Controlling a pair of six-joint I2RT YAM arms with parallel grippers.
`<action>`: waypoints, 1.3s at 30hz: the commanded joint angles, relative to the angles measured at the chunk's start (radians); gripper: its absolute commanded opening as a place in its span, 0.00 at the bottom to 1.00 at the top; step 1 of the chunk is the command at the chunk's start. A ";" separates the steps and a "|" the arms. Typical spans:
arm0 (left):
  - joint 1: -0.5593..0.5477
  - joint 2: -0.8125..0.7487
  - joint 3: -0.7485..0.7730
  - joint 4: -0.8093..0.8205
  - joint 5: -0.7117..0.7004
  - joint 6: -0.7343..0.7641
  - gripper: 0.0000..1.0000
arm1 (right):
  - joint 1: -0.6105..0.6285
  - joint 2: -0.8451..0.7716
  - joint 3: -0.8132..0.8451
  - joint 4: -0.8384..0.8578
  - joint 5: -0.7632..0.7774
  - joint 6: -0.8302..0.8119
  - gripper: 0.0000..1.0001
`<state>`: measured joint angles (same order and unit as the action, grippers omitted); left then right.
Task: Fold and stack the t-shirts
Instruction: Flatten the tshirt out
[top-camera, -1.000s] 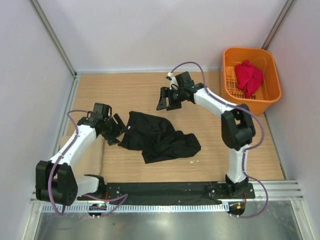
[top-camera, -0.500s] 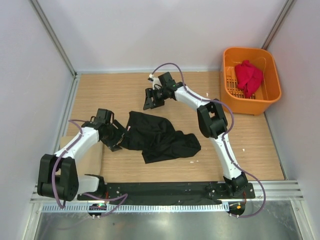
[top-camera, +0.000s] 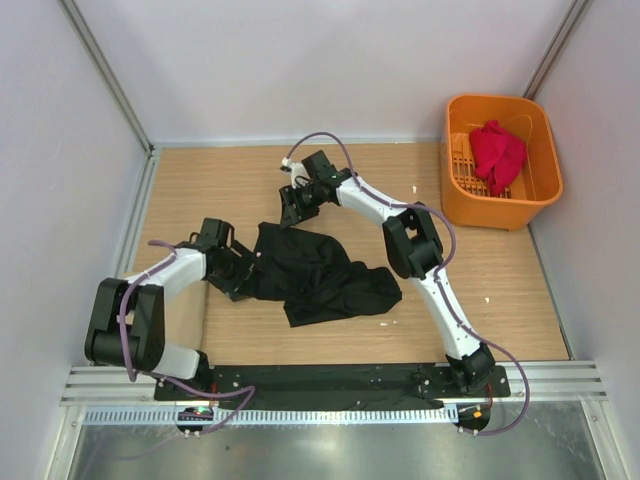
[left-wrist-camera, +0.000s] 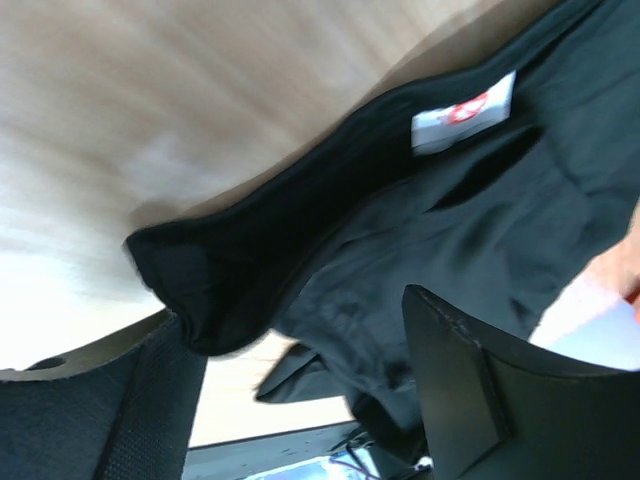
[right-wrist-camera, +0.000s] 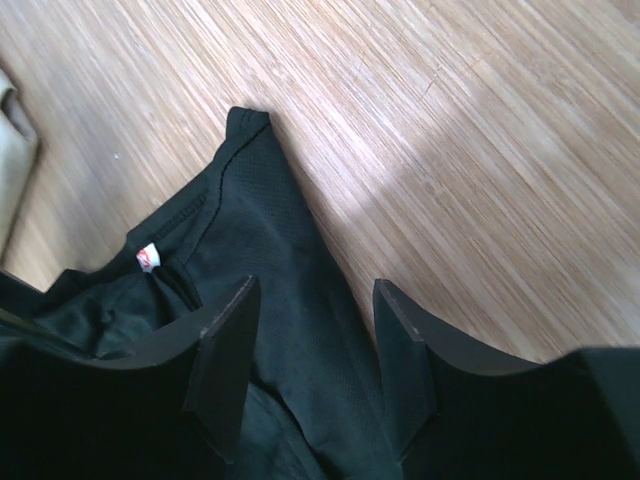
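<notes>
At the near edge of the desk, both arms rose from a dark base rail. Just beyond it on the left, a folded tan shirt lay flat, with the left arm stretched low across it. The left tool sat at the tan shirt's far right corner, hard against the left edge of the black shirt. Its fingers stood wide apart, and a dark folded hem of the shirt ran into the gap between them. They straddled the cloth and did not pinch it. A white and red label showed on the shirt just past that tool.

The black shirt itself lay crumpled in the middle of the desk, its bulk to the right of the left tool. The right arm arched over the bare wood beside the shirt's right side and bent back toward its far edge. There the right tool hung over the shirt's far pointed corner. Its fingers also stood apart, with black cloth lying beneath the gap and the corner's tip just ahead of them. I could not tell whether they touched the cloth.

In the far right corner, well apart from both tools, an orange basket held the bunched red shirt.
</notes>
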<state>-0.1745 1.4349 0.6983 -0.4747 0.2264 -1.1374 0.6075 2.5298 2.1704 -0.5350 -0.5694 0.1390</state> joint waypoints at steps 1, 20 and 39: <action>0.003 0.061 0.016 0.097 -0.022 -0.004 0.75 | 0.017 0.023 0.045 -0.075 0.075 -0.085 0.54; 0.003 0.471 0.565 -0.042 -0.136 0.391 0.00 | -0.043 -0.160 -0.231 0.136 0.445 0.152 0.01; -0.005 1.205 1.761 -0.129 -0.056 0.588 0.36 | -0.250 -0.034 0.024 0.203 0.534 0.225 0.23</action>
<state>-0.2031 2.6263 2.3596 -0.5350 0.2050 -0.5789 0.3710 2.4722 2.0758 -0.2962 -0.0391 0.3759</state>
